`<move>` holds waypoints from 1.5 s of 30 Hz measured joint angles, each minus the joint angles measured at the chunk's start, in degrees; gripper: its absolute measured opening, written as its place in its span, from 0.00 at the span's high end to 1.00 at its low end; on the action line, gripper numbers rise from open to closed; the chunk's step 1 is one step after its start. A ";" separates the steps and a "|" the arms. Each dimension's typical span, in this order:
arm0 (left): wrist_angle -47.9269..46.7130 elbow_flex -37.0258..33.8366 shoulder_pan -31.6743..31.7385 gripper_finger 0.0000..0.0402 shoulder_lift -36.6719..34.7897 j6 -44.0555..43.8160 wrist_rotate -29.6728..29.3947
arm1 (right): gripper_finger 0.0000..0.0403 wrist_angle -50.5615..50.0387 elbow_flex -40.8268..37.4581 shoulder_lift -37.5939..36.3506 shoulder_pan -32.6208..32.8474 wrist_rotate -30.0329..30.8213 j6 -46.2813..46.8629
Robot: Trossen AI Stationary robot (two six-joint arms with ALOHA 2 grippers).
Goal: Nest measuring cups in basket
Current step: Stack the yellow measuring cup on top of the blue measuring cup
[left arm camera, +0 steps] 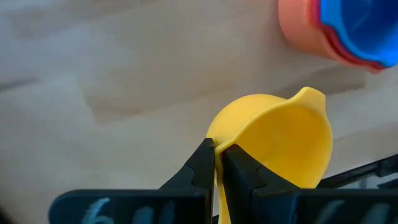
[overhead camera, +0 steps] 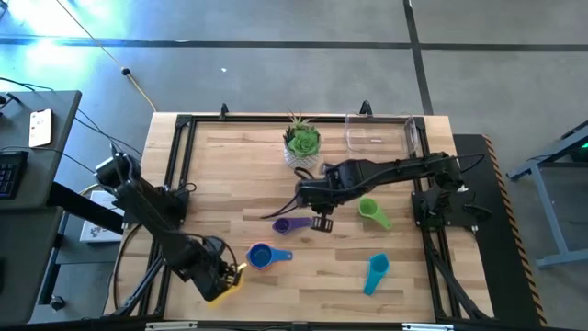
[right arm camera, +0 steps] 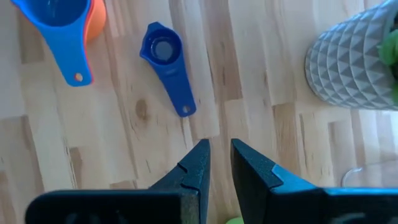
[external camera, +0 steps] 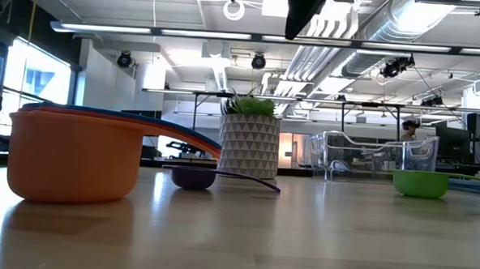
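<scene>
My left gripper [left arm camera: 217,163] is near the table's near-left corner, shut on the yellow cup [overhead camera: 233,278]. Just beside it stands a nested stack: the blue cup [overhead camera: 262,256] on top, red-pink and orange [external camera: 75,166] below. The purple cup [overhead camera: 292,223] lies mid-table, bowl on the wood. My right gripper [right arm camera: 219,155] hovers over the table's middle, just right of the purple cup [right arm camera: 163,50], fingers a little apart and holding nothing. The green cup [overhead camera: 372,211] and the teal cup [overhead camera: 377,273] lie to the right. The clear basket [overhead camera: 381,133] sits at the far edge. My left gripper pinches the yellow cup between its two fingers at a thin yellow strip [left arm camera: 218,186] where it joins the bowl's wall. The bowl [left arm camera: 280,140] reaches out past the fingertips, turned on its side with its spout [left arm camera: 311,96] away from me. It is lifted clear of the table.
A white patterned pot with a green plant [overhead camera: 301,145] stands at the far edge, left of the basket and close to my right arm. A black frame [overhead camera: 184,124] runs around the table. Bare wood lies between the blue stack and the teal cup.
</scene>
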 joint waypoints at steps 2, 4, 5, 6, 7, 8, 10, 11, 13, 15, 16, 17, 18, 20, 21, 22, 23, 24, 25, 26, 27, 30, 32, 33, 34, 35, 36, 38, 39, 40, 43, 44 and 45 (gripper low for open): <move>2.18 0.00 -0.02 0.98 1.93 -1.40 0.00 | 0.86 0.02 0.00 0.00 -0.27 -0.25 -1.78; 3.38 0.00 -0.02 0.98 3.63 -3.07 0.02 | 0.86 0.04 0.01 0.00 -0.38 -0.65 -3.22; 4.15 0.00 -0.06 0.98 4.35 -4.01 0.02 | 0.86 0.04 0.00 0.00 -0.42 -0.84 -3.89; 4.86 0.00 -0.14 0.98 4.98 -4.76 0.00 | 0.86 0.07 0.00 0.00 -0.45 -0.97 -4.70; 5.35 0.00 -0.16 0.98 5.54 -5.32 0.01 | 0.86 0.07 0.00 0.00 -0.45 -1.03 -5.25; 5.85 0.00 -0.19 0.98 6.07 -5.65 0.02 | 0.86 0.07 0.00 0.00 -0.45 -1.20 -6.00; 6.81 0.00 -0.19 0.98 7.16 -5.76 0.04 | 0.86 0.09 0.00 0.00 -0.44 -1.43 -6.78; 6.81 0.00 -0.19 0.98 7.37 -5.77 0.00 | 0.86 0.09 0.00 0.00 -0.43 -1.43 -7.23; 7.34 0.00 -0.19 0.97 7.66 -5.77 -0.02 | 0.86 0.11 0.02 0.00 -0.43 -1.43 -7.79; 7.54 0.00 -0.19 0.96 7.74 -5.77 0.00 | 0.86 0.22 0.02 0.00 -0.43 -1.43 -7.96; 7.51 0.00 -0.17 0.96 7.73 -5.77 0.00 | 0.86 0.28 0.02 0.00 -0.43 -1.42 -7.96; 7.48 0.00 -0.17 0.95 7.73 -5.77 0.01 | 0.86 0.38 0.02 0.00 -0.43 -1.43 -7.96; 7.51 0.00 -0.17 0.95 7.73 -5.77 0.04 | 0.86 0.48 0.02 0.00 -0.43 -1.41 -7.96; 7.42 0.00 -0.17 0.94 7.73 -5.87 0.15 | 0.86 0.75 0.02 0.00 -0.43 -1.41 -7.95; 7.32 0.00 -0.17 0.93 7.73 -5.95 0.24 | 0.86 0.87 0.02 0.00 -0.43 -1.42 -7.84; 7.22 0.00 -0.17 0.92 7.73 -5.93 0.24 | 0.86 0.97 0.02 0.00 -0.43 -1.41 -7.72; 7.15 0.00 -0.17 0.91 7.73 -5.91 0.28 | 0.86 1.10 0.02 0.00 -0.43 -1.41 -7.70; 7.17 0.00 -0.17 0.90 7.75 -5.82 0.28 | 0.86 1.16 0.02 0.00 -0.43 -1.41 -7.70; 7.21 0.00 -0.17 0.88 7.73 -5.82 0.28 | 0.86 1.20 0.02 0.00 -0.43 -1.41 -7.63; 7.22 0.00 -0.17 0.87 7.73 -5.82 0.28 | 0.86 1.29 0.02 0.00 -0.43 -1.41 -7.57; 7.25 0.00 -0.17 0.86 7.73 -5.82 0.30 | 0.86 1.41 0.02 0.00 -0.43 -1.41 -7.54; 7.26 0.00 -0.15 0.81 7.48 -5.85 1.03 | 0.86 1.42 0.02 0.00 -0.43 -1.41 -7.54; 7.28 0.00 -0.15 0.78 6.96 -5.84 1.75 | 0.86 1.42 0.02 0.00 -0.43 -1.41 -7.51; 7.18 0.00 -0.15 0.77 6.56 -5.80 1.75 | 0.86 1.42 0.02 0.00 -0.43 -1.41 -7.25; 7.18 0.00 -0.15 0.76 6.15 -5.80 1.75 | 0.86 1.42 0.02 0.00 -0.43 -1.41 -6.52; 7.18 0.00 -0.16 0.75 5.71 -5.80 1.75 | 0.86 1.42 0.02 0.00 -0.43 -1.41 -5.97; 7.07 0.00 -0.19 0.74 5.14 -5.77 1.69 | 0.86 1.44 0.02 0.00 -0.43 -1.48 -5.38; 6.94 0.00 -0.19 0.73 3.94 -5.16 1.52 | 0.86 1.68 0.02 0.00 -0.43 -2.35 -4.38; 6.71 0.00 -0.19 0.73 3.28 -4.44 1.17 | 0.86 2.00 0.02 0.00 -0.43 -2.84 -3.80; 6.21 0.00 -0.19 0.73 2.70 -3.85 0.71 | 0.86 2.39 0.02 0.00 -0.43 -3.22 -3.17; 5.23 0.00 -0.19 0.72 0.67 -0.30 -0.94 | 0.86 3.89 0.02 0.00 -0.41 -5.65 -0.85; 4.49 0.00 -0.19 0.72 -0.15 1.36 -1.36 | 0.86 4.42 0.02 0.00 -0.35 -6.64 0.00; 3.60 0.00 -0.17 0.72 -1.03 3.07 -1.53 | 0.86 4.97 0.02 0.00 -0.21 -7.39 0.99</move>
